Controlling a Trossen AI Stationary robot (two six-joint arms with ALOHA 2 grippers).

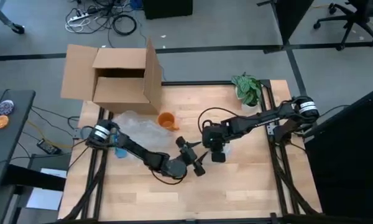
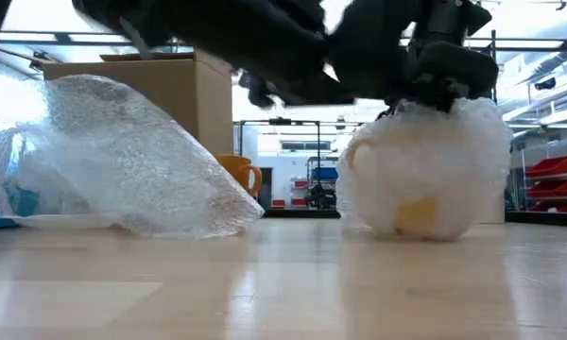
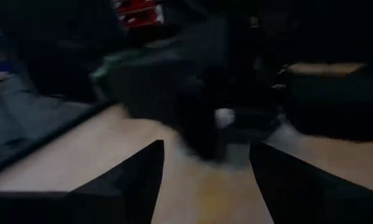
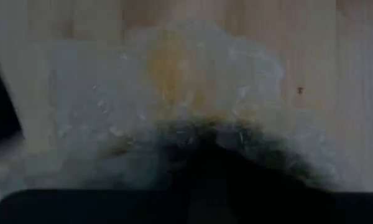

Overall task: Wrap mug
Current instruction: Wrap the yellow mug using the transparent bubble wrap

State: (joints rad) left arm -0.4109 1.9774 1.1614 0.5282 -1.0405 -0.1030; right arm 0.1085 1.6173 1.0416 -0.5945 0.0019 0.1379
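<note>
While pinching the top of the bubble-wrapped mug mid-table, right gripper likely keeping wrap gathered; left gripper just beside, fingers spread, free to tuck loose wrap.

Left gripper open, low at table centre — right gripper just beside, pointing down.

Two mugs, one bubble-wrapped and one bare orange, one cardboard box, one potted plant, two robot arms
</note>
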